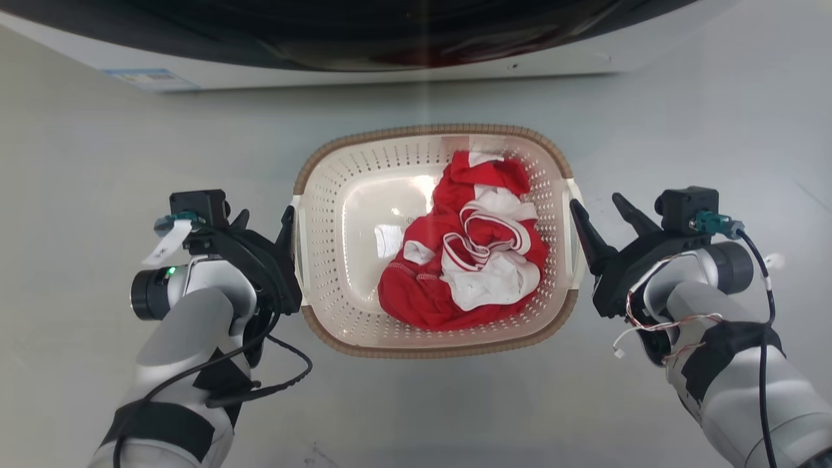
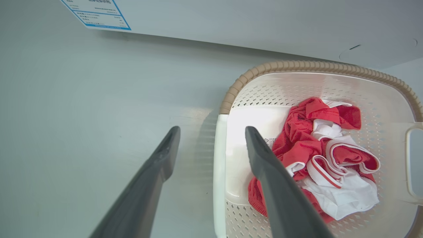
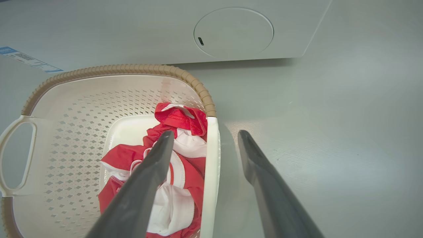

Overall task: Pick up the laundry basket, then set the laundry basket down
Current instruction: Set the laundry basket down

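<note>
Two grippers flank the laundry basket (image 1: 328, 214) in the head view: my left gripper (image 1: 264, 218) is at its left handle (image 1: 298, 250) and my right gripper (image 1: 595, 200) is at its right handle (image 1: 578, 276). The basket sits on the grey floor (image 1: 97, 162) just in front of the washer (image 1: 585, 62). A red and white garment (image 1: 468, 253) is heaped in its right half. From up here both pairs of fingers look spread, but I cannot tell whether any finger reaches inside the rim.

My left wrist view settles that. The fingers stand wide apart and straddle the white handle bar, the outer finger (image 2: 162, 155) over bare floor and the inner one over the basket's inside, crossing the garment's edge. I cannot tell whether either touches the plastic. This view also gives me a blue-bordered label (image 2: 96, 15) on the washer, and the opposite handle's opening at the right edge.

My right wrist view mirrors it. The jaws are spread across the right handle, the inner finger (image 3: 148, 175) hiding part of the garment and the outer one over the floor. A round cover (image 3: 233, 32) shows on the washer's front.
</note>
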Controlling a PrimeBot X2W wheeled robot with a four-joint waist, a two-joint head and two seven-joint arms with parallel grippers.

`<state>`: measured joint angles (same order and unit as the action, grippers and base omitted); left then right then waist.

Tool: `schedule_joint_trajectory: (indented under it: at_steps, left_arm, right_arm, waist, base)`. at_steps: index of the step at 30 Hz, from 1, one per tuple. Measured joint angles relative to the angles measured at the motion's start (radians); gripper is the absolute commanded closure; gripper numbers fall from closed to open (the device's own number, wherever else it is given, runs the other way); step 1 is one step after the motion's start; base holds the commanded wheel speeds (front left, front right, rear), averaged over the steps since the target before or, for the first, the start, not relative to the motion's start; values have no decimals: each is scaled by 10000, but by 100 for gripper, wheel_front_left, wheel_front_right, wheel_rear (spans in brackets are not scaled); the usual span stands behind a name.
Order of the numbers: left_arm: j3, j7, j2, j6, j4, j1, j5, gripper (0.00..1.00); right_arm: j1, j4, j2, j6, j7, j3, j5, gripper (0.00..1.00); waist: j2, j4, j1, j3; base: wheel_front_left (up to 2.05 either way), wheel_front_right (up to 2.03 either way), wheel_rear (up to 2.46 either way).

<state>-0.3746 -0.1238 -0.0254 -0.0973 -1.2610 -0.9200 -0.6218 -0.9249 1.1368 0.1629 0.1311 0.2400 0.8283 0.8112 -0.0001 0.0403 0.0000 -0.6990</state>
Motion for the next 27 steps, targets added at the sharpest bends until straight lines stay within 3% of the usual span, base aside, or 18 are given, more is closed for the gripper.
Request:
schedule_joint_trajectory:
  at_steps: [6, 19, 27]
  left_arm:
    - [-61, -857, -10, 0, 63, 454, 75, 0]
    - [-201, -1256, -272, 6, 606, 1429, 349, 0]
    - [-295, -1258, -412, 286, 1641, 2016, 800, 0]
  right_arm:
    - [579, -161, 4, 0, 81, -221, 213, 0]
    - [1655, -1047, 153, -8, 90, -821, 244, 0]
    - [2343, -2086, 529, -445, 92, -1388, -138, 0]
  waist:
    - [0, -30, -1, 815]
    - [0, -128, -2, 2643]
    - [1, -199, -2, 3677]
  base:
    - [0, 0, 0]
    - [0, 0, 0]
    - [0, 0, 0]
